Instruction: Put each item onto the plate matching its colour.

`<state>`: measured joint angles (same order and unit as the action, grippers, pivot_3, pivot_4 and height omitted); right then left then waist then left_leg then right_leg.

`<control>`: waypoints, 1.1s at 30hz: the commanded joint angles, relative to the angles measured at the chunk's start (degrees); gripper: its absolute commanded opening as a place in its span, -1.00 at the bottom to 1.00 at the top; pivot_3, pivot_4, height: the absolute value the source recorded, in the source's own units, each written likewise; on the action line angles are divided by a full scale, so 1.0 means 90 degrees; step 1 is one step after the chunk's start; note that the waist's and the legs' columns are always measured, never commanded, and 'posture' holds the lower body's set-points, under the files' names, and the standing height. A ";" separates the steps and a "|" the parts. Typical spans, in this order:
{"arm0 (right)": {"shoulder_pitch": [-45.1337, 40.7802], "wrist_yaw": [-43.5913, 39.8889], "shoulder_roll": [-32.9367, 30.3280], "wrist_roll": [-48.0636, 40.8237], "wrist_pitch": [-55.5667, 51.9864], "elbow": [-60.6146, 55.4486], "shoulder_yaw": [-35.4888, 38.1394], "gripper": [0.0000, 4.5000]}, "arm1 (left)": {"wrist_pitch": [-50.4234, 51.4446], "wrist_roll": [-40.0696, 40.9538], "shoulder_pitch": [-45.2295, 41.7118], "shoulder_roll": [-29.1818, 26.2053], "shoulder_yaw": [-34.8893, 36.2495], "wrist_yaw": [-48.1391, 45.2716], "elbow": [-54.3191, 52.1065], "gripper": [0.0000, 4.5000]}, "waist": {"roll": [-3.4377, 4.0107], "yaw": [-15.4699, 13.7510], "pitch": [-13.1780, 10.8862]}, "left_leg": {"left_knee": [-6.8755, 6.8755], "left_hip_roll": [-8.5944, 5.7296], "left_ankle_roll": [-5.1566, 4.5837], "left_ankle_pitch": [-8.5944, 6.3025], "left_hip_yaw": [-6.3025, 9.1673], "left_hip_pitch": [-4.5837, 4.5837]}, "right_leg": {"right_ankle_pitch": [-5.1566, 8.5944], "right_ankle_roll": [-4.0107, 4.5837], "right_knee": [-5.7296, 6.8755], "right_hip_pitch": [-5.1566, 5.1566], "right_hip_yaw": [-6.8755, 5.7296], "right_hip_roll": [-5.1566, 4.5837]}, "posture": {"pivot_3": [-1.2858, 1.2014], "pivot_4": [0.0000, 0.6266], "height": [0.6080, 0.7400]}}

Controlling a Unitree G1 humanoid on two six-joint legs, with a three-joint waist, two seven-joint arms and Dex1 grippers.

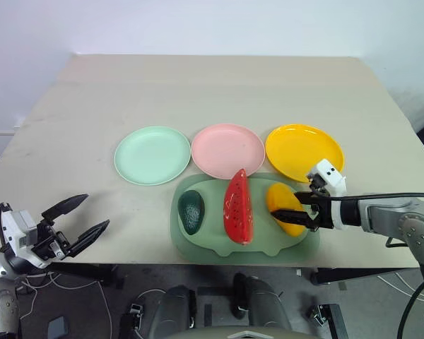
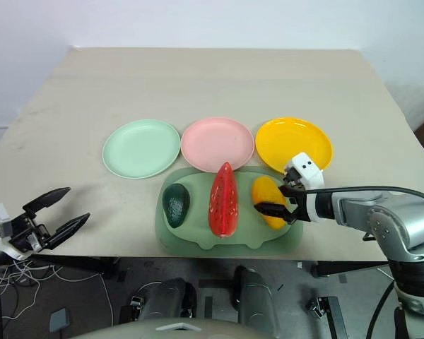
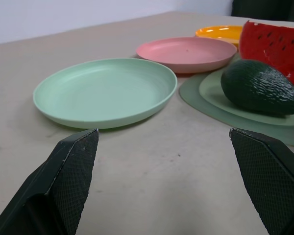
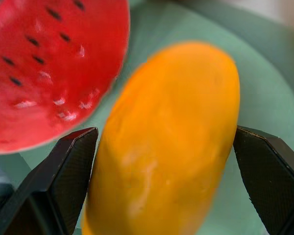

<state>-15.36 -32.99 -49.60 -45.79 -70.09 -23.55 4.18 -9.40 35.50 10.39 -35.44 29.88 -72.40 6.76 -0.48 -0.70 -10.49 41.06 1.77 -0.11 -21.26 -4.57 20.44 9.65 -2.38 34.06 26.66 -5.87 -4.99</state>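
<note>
Your left end effector (image 1: 76,220) hangs wide open and empty at the near bench (image 1: 85,120) edge, well apart from the mat (image 1: 198,244). On the mat lie the avocado (image 1: 191,211), the watermelon (image 1: 239,207) and the mango (image 1: 285,207). Your right end effector (image 1: 299,209) is wide open, its fingers (image 4: 63,176) on both sides of the mango, not closed on it. Just behind the mat you see the green plate (image 1: 152,155), the pink plate (image 1: 227,150) and the yellow plate (image 1: 303,151), all empty.

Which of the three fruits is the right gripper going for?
The mango. The open right gripper straddles it, one finger on each side, while the watermelon wedge and avocado sit further left on the mat.
</note>
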 commanded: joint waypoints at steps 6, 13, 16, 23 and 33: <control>0.0031 0.0010 0.0069 0.0410 0.0329 -0.0141 -0.0106 0.62 | -0.0152 -0.0057 -0.0199 -0.0016 -0.0080 0.0018 0.0090 1.00 | -0.0003 0.0006 0.0002 | 0.0000 0.0001 0.0000 0.0000 0.0000 -0.0003 | 0.0001 0.0002 0.0000 -0.0002 0.0000 0.0002 | 0.03 -0.52 0.94; -0.0875 -0.0398 0.0135 0.0066 0.0476 0.0578 0.0644 0.41 | -0.0275 -0.0088 -0.0252 0.0024 -0.0149 -0.0006 0.0273 1.00 | -0.0002 0.0006 0.0001 | 0.0000 0.0001 0.0000 0.0000 0.0000 -0.0002 | 0.0002 0.0003 0.0000 0.0000 0.0000 0.0003 | 0.03 -0.52 0.94; -0.1774 -0.0113 0.0430 0.0647 0.0933 0.1822 0.0512 0.41 | -0.0359 -0.0119 -0.0344 0.0055 -0.0167 -0.0007 0.0435 1.00 | 0.0000 0.0037 0.0000 | 0.0001 0.0001 -0.0001 0.0000 -0.0005 -0.0002 | 0.0006 0.0012 0.0000 0.0002 0.0005 0.0004 | 0.03 -0.52 0.94; -0.3192 0.0238 0.0826 0.2584 0.2453 0.4604 -0.0504 0.41 | -0.0556 -0.0140 -0.0580 0.0094 -0.0219 -0.0046 0.0774 1.00 | 0.0000 0.0045 0.0001 | -0.0003 -0.0002 0.0000 0.0000 -0.0022 0.0009 | -0.0001 0.0002 0.0004 0.0008 0.0002 0.0012 | 0.03 -0.52 0.94; -0.3855 -0.0077 0.0972 0.3354 0.2935 0.6005 -0.0601 0.56 | -0.0641 -0.0079 -0.0604 0.0033 -0.0206 -0.0203 0.0819 1.00 | 0.0006 0.0168 -0.0003 | -0.0003 0.0001 -0.0003 -0.0001 -0.0024 0.0009 | -0.0002 0.0000 0.0007 0.0011 0.0002 0.0005 | 0.03 -0.52 0.94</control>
<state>-48.11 -33.08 -40.82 -16.15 -44.63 30.79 -2.76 -14.42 34.26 4.84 -34.48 27.59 -73.69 14.91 -0.42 0.80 -10.52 41.02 1.78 -0.13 -21.26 -4.79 20.52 9.63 -2.38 34.12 26.77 -5.85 -4.94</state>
